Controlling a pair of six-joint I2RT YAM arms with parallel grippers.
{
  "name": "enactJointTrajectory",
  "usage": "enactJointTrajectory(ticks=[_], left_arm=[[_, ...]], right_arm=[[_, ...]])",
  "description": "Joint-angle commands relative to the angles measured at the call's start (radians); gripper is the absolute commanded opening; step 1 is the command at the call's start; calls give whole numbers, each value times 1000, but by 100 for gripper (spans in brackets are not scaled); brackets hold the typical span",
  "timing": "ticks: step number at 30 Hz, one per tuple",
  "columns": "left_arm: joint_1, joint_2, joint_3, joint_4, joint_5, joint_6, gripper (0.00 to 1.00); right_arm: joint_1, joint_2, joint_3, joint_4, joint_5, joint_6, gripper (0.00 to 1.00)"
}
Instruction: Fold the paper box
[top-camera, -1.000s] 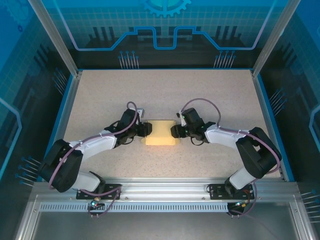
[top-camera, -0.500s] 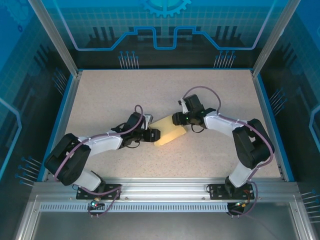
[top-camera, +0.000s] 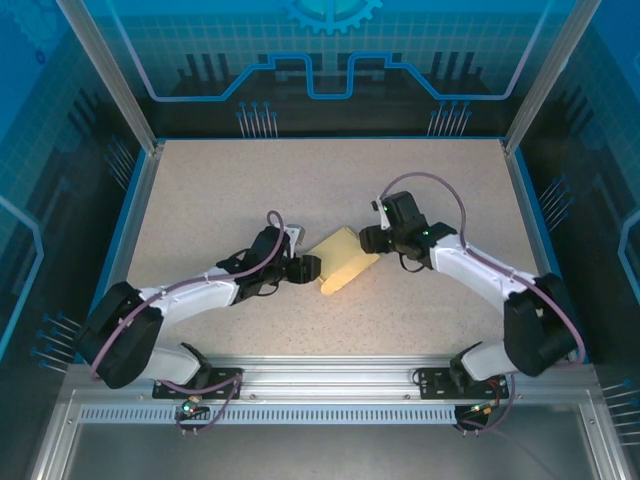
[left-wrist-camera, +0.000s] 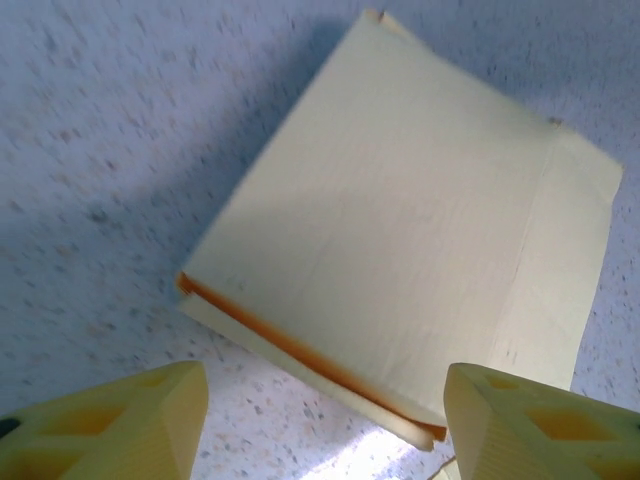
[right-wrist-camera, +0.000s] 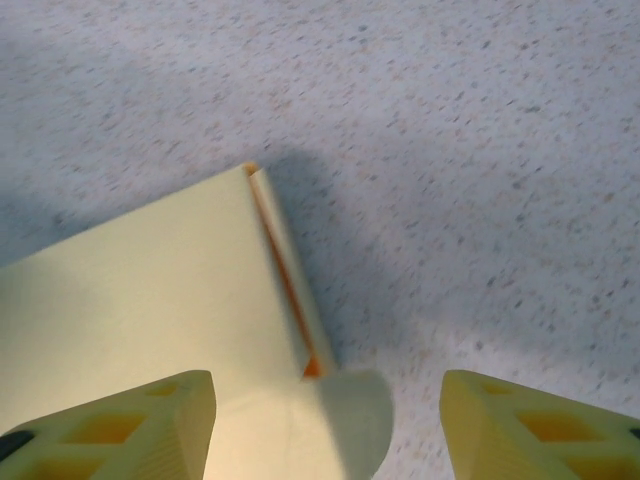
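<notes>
The paper box is a flat, pale yellow folded packet lying askew on the speckled table. My left gripper sits at its near-left edge and my right gripper at its far-right corner. In the left wrist view the paper box shows an orange seam along its near edge, just ahead of my open left gripper. In the right wrist view the paper box lies to the left, with a rounded flap reaching in between the fingers of my open right gripper. Neither gripper clamps the box.
The speckled table is bordered by a blue rim on the sides and back. An aluminium rail holding both arm bases runs along the front. Metal posts and transparent blue walls enclose the table.
The box has turned from square-on to diagonal and shifted slightly right. The left gripper followed it rightward. The right gripper drew back to the right. Both sets of jaws have widened.
</notes>
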Motion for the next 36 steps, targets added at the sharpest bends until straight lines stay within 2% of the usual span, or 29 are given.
enactJointTrajectory(ticks=[1,6,13,23,25,31,36], left_arm=[[39,16,41,-14,-53,71,67],[99,165,172,-41,69,122,67],[114,343,324,-97,272,145,66],[113,279,209,-17,437,88,58],[114,273,193,-5,443,82,59],[114,325,250,-58,361,99,60],[112,384,294,-61,358,100,59]], right_arm=[[26,-76,-108,3,-125,58,65],[41,-117,-225,111,-280,165,69],[43,-14,-259,285,-379,245,70],[-88,120,-186,332,-455,206,67],[-106,130,-177,332,-477,195,66],[-110,125,-204,330,-480,187,66],[-114,125,-226,350,-484,195,64]])
